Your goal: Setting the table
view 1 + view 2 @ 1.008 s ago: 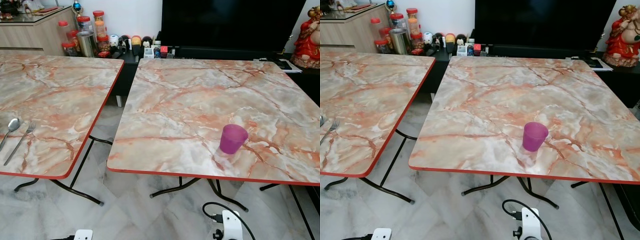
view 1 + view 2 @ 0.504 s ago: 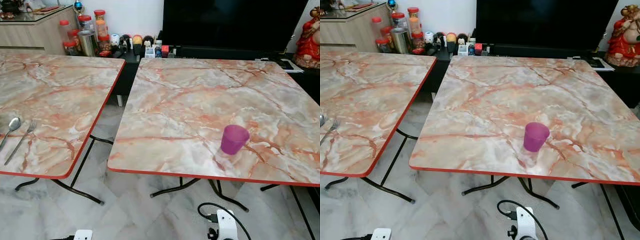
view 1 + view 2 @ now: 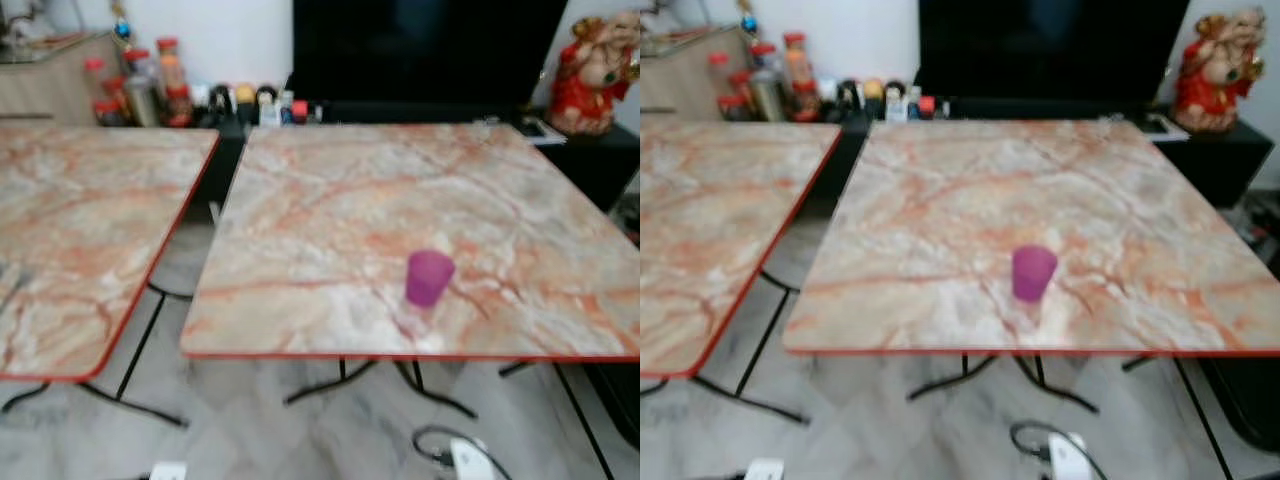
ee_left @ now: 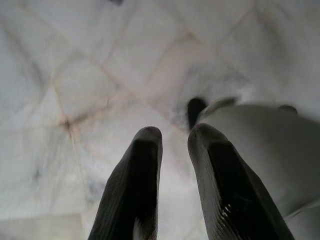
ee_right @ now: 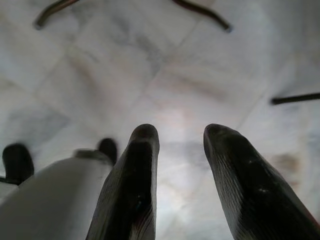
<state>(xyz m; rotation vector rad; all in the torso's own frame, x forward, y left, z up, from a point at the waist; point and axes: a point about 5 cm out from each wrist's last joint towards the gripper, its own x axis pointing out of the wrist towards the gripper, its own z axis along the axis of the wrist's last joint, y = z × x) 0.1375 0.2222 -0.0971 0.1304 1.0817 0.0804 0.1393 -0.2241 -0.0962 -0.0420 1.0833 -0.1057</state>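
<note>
A purple plastic cup (image 3: 429, 277) stands upright near the front edge of the right marble-patterned table (image 3: 330, 190). The left table (image 3: 80, 220) has the same red rim; the picture is too blurred to make out its cutlery. Both arms hang low over the pale marble floor. In the left wrist view my left gripper (image 4: 174, 134) has a narrow gap between its fingers and nothing in it. In the right wrist view my right gripper (image 5: 181, 131) stands open and empty, its fingers wider apart.
A gap of floor runs between the two tables, crossed by black folding legs (image 3: 140, 350). Behind them stand a large dark TV (image 3: 430, 50), several red-lidded jars (image 3: 140, 80) and a red statue (image 3: 590, 75). The white top of my right gripper, with a black cable (image 3: 465, 460), is held above the floor.
The whole head view has shifted left and blurred, so the camera has turned right. The purple cup stays at the same spot on its table.
</note>
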